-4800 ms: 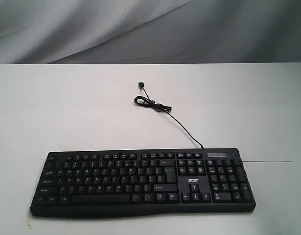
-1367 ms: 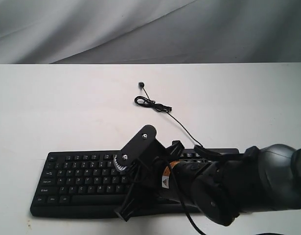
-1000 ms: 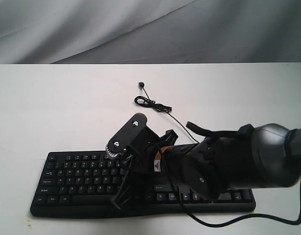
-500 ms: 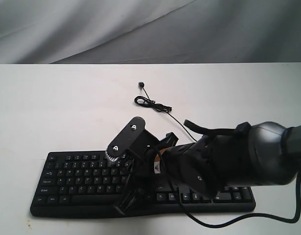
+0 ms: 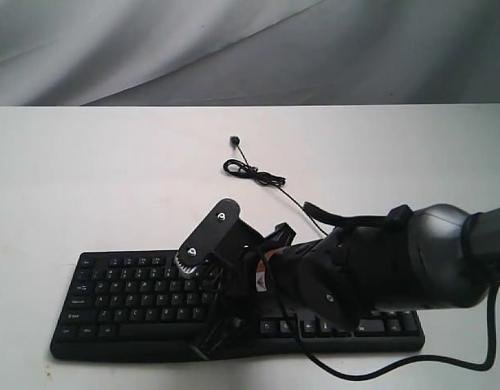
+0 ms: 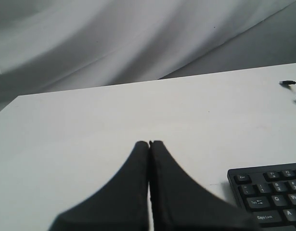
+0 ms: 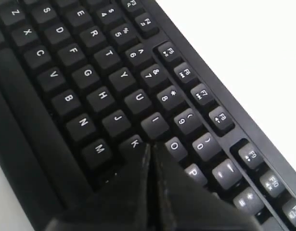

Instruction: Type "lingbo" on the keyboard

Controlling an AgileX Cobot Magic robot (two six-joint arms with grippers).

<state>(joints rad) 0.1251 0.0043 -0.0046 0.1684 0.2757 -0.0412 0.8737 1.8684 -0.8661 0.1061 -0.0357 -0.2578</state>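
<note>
- Black plastic keyboard (image 5: 136, 284) lies flat on the white table (image 5: 111, 179), directly beneath my right gripper (image 7: 151, 150). Its long side runs across the line of those jaws, not along it.
- Right jaws are pressed together with no gap I can see and nothing between them, so the two tips work as one blunt poker.
- From the right wrist camera, the joined tips sit low among the letter rows. The K key (image 7: 133, 143) is just to one side of them, the O key (image 7: 174, 146) just to the other, and the I key (image 7: 154, 122) just beyond.
- L, the first letter I need, is not visible. I judge it lies under the tips, since K and O flank them, but I cannot tell whether they touch a keycap or hang just above it.
- My left gripper (image 6: 149, 144) is likewise closed tight and empty, over bare table. Only the Esc corner of the keyboard shows, off to one side of its jaws and well apart from them.
- Right arm is plainly the nearer one, so I'd type with it. The next press turns on a small straight drop onto L.
- Risk, as I judge it: the tips sit close to the seams between keys, so a slight drift toward K or O could strike the wrong letter.
</note>
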